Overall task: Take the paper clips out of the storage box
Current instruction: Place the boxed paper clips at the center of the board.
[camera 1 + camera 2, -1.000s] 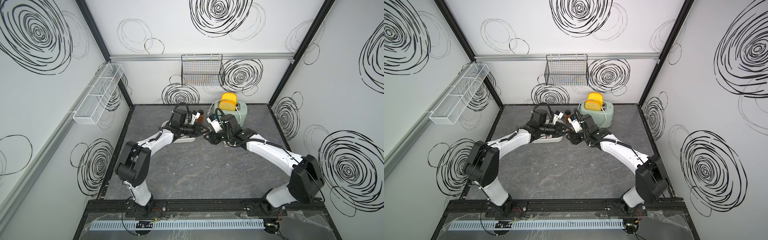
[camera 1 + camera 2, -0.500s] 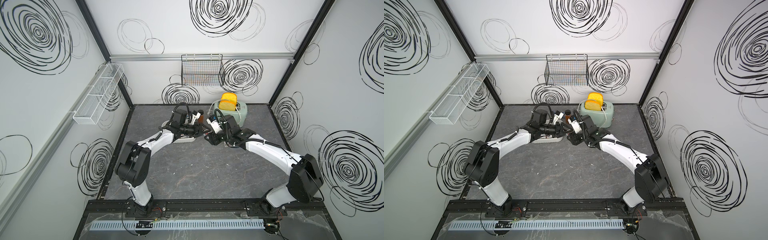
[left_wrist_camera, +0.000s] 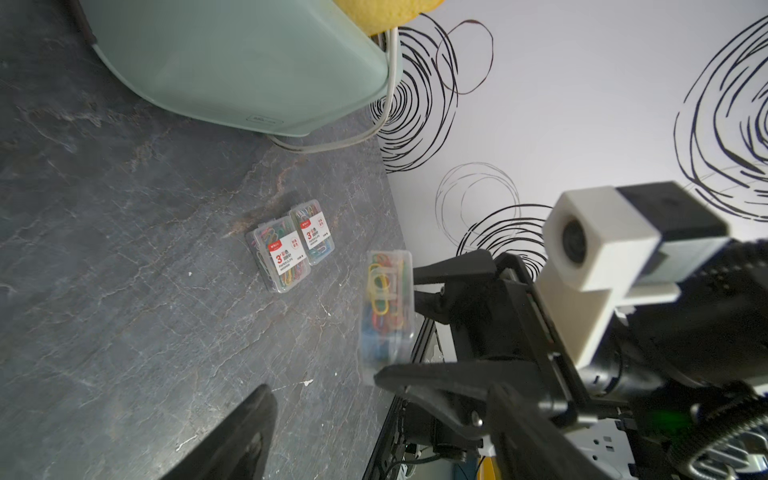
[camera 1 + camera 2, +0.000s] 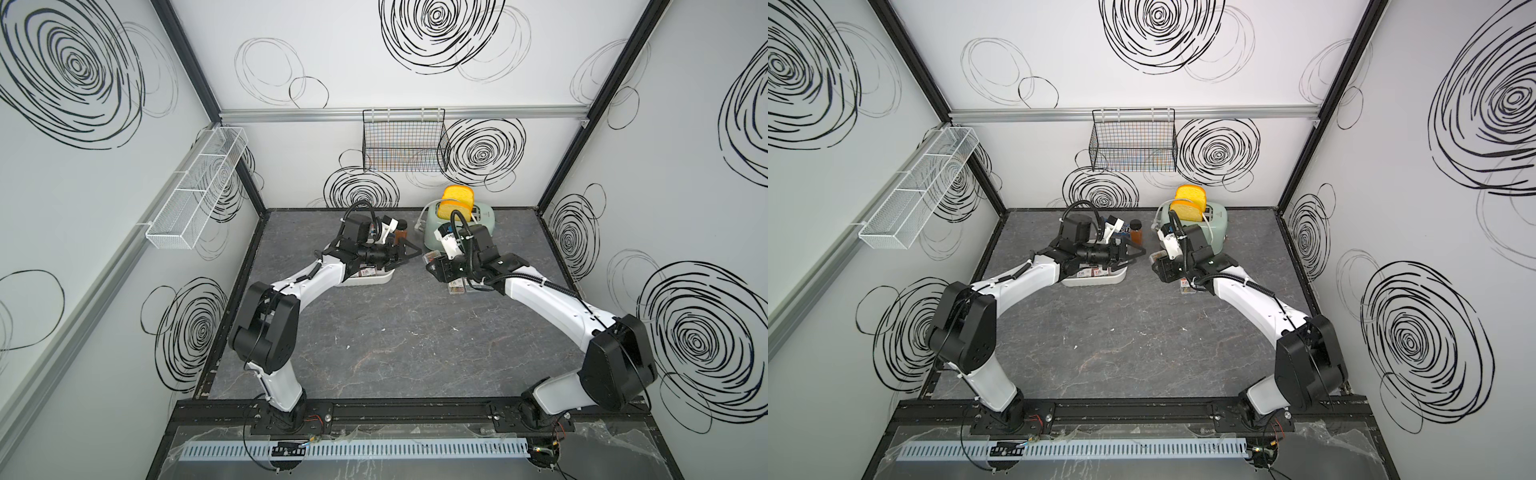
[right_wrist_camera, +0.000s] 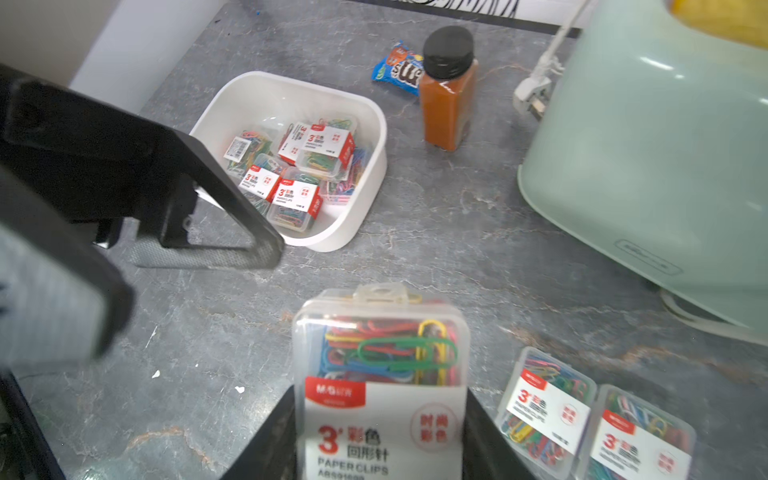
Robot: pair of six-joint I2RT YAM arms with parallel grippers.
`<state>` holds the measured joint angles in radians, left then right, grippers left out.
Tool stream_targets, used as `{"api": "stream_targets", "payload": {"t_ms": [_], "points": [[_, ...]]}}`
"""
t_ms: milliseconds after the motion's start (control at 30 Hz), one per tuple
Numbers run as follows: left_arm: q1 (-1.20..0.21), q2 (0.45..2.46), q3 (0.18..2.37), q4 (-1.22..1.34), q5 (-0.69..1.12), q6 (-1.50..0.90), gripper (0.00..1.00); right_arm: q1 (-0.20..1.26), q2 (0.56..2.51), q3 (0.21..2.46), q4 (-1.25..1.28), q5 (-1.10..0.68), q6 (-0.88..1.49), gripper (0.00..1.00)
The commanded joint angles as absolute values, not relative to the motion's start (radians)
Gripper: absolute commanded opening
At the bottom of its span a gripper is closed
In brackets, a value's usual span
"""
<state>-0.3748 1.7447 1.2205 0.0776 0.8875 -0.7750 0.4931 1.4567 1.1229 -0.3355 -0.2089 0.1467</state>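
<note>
Clear paper clips case point(image 5: 380, 345) | right gripper point(image 5: 380, 397) clamps it | left gripper point(image 4: 411, 252) spread

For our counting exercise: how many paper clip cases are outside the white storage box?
3. The first case and second case lie side by side on the table; the third case is held by the fingers of the right gripper. Others may be hidden.

White link shells on left arm point(image 4: 309, 282), right arm point(image 4: 548, 297); black joint housings point(image 4: 266, 328); black ribbed cables point(image 3: 723, 442); white wrist camera blocks point(image 3: 598, 257); black triangular jaws; black base rail point(image 4: 395, 411), exposed screws point(image 4: 328, 417).
</note>
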Motion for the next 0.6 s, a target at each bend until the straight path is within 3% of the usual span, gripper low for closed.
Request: {"api": "stream_targets", "payload": {"t_ms": [0,567], "points": [[-0.340,1.723,1.244,0.117,0.862,-0.766,0.86,0.441,1.409,1.098,-0.352,-0.194,0.159,0.30],[-0.333,1.674,1.266,-0.086,0.739,-0.542,0.89,0.106,1.426,0.994,-0.345,-0.282,0.177,0.29]]}}
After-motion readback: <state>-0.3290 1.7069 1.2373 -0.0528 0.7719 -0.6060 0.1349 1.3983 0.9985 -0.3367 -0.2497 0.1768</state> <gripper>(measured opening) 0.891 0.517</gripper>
